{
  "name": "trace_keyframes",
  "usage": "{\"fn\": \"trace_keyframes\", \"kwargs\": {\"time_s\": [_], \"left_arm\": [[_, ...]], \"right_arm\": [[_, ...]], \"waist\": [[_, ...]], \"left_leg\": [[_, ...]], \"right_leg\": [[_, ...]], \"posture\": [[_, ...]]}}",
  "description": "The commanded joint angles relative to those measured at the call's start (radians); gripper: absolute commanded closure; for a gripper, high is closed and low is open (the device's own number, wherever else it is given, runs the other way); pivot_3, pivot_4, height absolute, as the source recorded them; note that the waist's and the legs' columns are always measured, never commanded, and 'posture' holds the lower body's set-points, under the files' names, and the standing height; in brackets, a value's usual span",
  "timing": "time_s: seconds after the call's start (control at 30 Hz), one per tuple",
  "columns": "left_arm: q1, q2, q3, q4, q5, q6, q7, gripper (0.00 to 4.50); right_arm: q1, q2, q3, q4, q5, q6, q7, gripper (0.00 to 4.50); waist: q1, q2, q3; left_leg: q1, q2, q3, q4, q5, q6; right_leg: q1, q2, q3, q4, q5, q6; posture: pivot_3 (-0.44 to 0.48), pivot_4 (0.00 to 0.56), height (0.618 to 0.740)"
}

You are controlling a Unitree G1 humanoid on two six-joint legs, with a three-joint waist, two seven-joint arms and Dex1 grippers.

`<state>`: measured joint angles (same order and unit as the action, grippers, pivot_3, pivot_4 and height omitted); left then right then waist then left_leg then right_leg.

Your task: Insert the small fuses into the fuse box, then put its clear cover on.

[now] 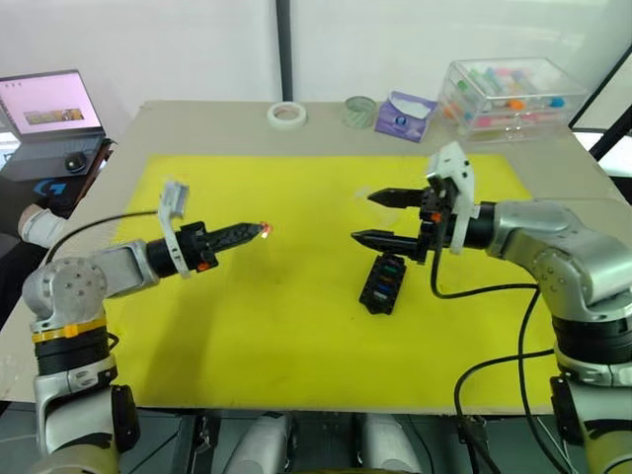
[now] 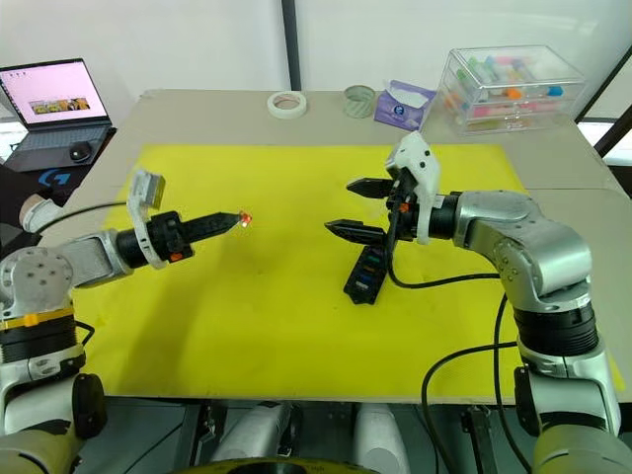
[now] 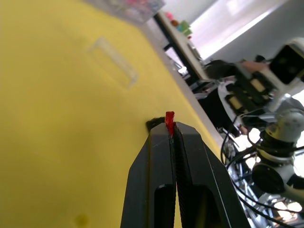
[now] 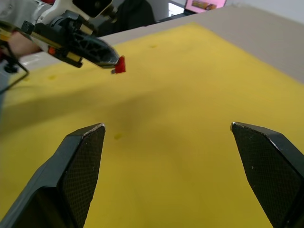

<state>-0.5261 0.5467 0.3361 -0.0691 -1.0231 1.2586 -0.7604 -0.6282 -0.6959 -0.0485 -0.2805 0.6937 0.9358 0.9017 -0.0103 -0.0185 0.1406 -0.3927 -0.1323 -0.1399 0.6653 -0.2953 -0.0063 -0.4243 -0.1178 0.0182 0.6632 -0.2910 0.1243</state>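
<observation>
You can read almost no writing here: the laptop (image 1: 51,111) at the far left shows a pale pink screen whose text is too small to make out, and a light-blue logo mark sits on the dark pad (image 1: 57,185) in front of it, not legible as a word. The purple packet (image 1: 403,116) at the back carries print you cannot read either.

Your left gripper (image 1: 259,230) has its jaws pressed together on a red fuse (image 1: 265,228), a tiny translucent chip that pokes out just past the fingertips; in the left wrist view it stands as a thin red blade (image 3: 169,122) clamped between the two black fingers. It is held above the yellow mat (image 1: 296,336), not touching it.

Your right gripper (image 1: 367,218) has its jaws spread wide with nothing between them. The fuse box (image 1: 383,282), a small black block with a few coloured chips, blue and green among them, seated in its top slots, lies on the mat just below and behind the lower right fingertip.

The red fuse is well apart from the box, across open mat from the right jaws.

The clear cover (image 3: 114,61) lies flat on the mat beyond the left jaws, a colourless rectangular cap.
</observation>
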Motion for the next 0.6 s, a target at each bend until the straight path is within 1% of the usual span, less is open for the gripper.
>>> {"fn": "trace_keyframes", "kwargs": {"time_s": [0.03, 0.07, 0.13, 0.17, 0.3, 0.4, 0.5, 0.6], "left_arm": [[-0.054, 0.021, -0.074, -0.079, 0.022, -0.086, -0.074, 4.49], [-0.068, 0.017, -0.090, -0.089, 0.026, -0.114, -0.091, 4.49], [-0.061, 0.043, -0.181, -0.151, 0.101, -0.231, -0.186, 4.49], [-0.060, 0.047, -0.205, -0.163, 0.117, -0.261, -0.210, 4.49], [-0.066, 0.047, -0.255, -0.155, 0.177, -0.368, -0.255, 4.49], [-0.078, 0.031, -0.262, -0.132, 0.193, -0.412, -0.262, 4.49], [-0.083, 0.026, -0.270, -0.123, 0.198, -0.434, -0.271, 4.50], [-0.081, 0.024, -0.276, -0.121, 0.195, -0.441, -0.279, 4.50]], "right_arm": [[-0.046, 0.007, -0.042, -0.006, 0.094, 0.059, 0.016, 0.00], [-0.053, 0.007, -0.036, -0.008, 0.105, 0.067, 0.021, 0.00], [-0.069, 0.027, -0.016, -0.027, 0.123, 0.076, 0.012, 0.00], [-0.077, 0.040, -0.012, -0.033, 0.132, 0.082, 0.002, 0.00], [-0.088, 0.069, 0.005, -0.057, 0.142, 0.092, -0.026, 0.00], [-0.078, 0.080, 0.017, -0.078, 0.141, 0.092, -0.049, 0.00], [-0.059, 0.078, 0.016, -0.099, 0.149, 0.095, -0.058, 0.66], [-0.058, 0.082, 0.015, -0.105, 0.152, 0.095, -0.075, 1.72]], "waist": [[0.000, 0.000, 0.000], [0.000, 0.000, 0.000], [-0.001, 0.000, 0.000], [-0.002, 0.000, 0.000], [-0.002, 0.001, 0.000], [-0.002, 0.001, 0.000], [0.000, 0.001, 0.000], [-0.001, 0.001, 0.000]], "left_leg": [[0.000, 0.000, 0.000, 0.000, 0.000, 0.000], [0.000, 0.000, 0.000, 0.000, 0.000, 0.000], [0.000, 0.000, 0.000, 0.000, 0.000, 0.000], [0.000, 0.000, 0.000, 0.000, 0.000, 0.000], [0.000, 0.000, 0.000, -0.001, 0.000, 0.000], [0.000, 0.000, 0.000, -0.001, 0.000, 0.000], [0.000, 0.000, 0.000, -0.001, 0.000, 0.000], [0.000, 0.000, 0.000, 0.000, 0.000, 0.000]], "right_leg": [[0.000, 0.000, 0.000, 0.000, 0.000, 0.000], [0.000, 0.000, 0.000, 0.000, 0.000, 0.000], [0.000, 0.000, 0.000, 0.000, 0.000, 0.000], [0.000, 0.000, 0.000, 0.000, 0.000, 0.000], [0.000, 0.000, 0.000, -0.001, 0.000, 0.000], [0.000, 0.000, 0.000, -0.001, 0.000, 0.000], [0.000, 0.000, 0.000, -0.001, 0.000, 0.000], [0.000, 0.000, 0.000, -0.001, 0.000, 0.000]], "posture": [[0.000, 0.150, 0.740], [0.000, 0.150, 0.740], [0.000, 0.150, 0.740], [0.000, 0.150, 0.740], [0.000, 0.150, 0.740], [0.000, 0.150, 0.740], [0.000, 0.150, 0.740], [0.000, 0.150, 0.740]]}}
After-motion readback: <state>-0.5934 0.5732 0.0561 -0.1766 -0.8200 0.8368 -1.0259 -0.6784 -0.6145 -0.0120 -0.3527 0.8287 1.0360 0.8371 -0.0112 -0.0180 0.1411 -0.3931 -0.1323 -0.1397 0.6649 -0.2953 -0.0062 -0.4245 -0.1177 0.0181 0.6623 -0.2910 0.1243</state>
